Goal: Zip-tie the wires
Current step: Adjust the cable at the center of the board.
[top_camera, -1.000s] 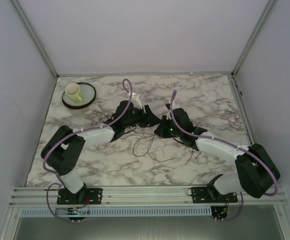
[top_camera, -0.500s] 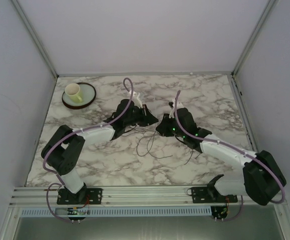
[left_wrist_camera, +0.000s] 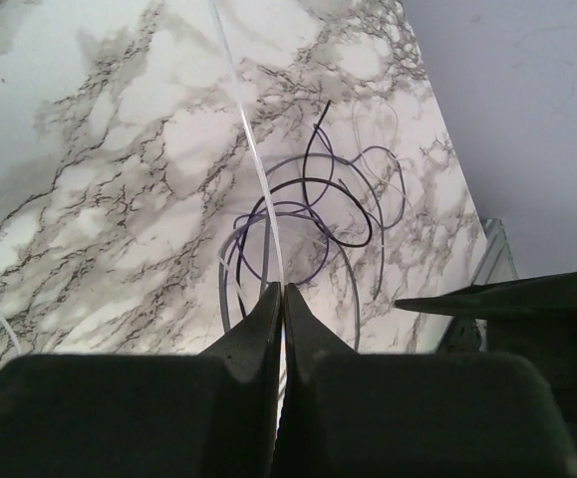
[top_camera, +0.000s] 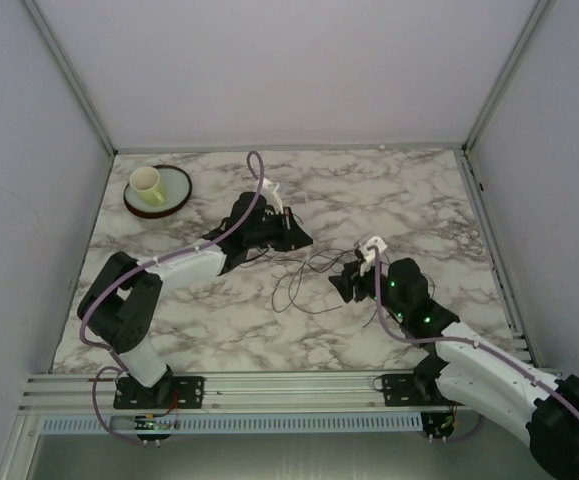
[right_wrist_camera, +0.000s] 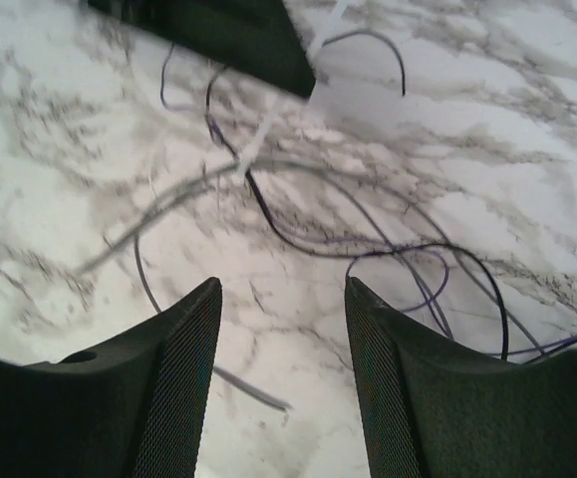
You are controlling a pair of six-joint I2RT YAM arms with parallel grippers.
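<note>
The wires (top_camera: 291,292) lie in loose dark loops on the marble table (top_camera: 419,200), between the two arms. In the left wrist view the loops (left_wrist_camera: 308,181) spread out just beyond my left gripper (left_wrist_camera: 281,294). It is shut on a thin white zip tie (left_wrist_camera: 253,149) that runs away over the marble. From above, the left gripper (top_camera: 294,238) sits at the far edge of the wires. My right gripper (top_camera: 344,285) stands open at their right edge. Its fingers (right_wrist_camera: 193,329) hold nothing, with the wires (right_wrist_camera: 368,249) and the zip tie (right_wrist_camera: 258,139) ahead of them.
A yellow cup (top_camera: 146,183) stands on a dark-rimmed plate (top_camera: 174,195) at the far left of the table. White walls close in the back and both sides. A metal rail (top_camera: 299,385) runs along the near edge by the arm bases.
The left gripper has shut on the zip tie. The right gripper has opened and pulled back toward the near right, away from the left gripper. The wires shifted slightly.
</note>
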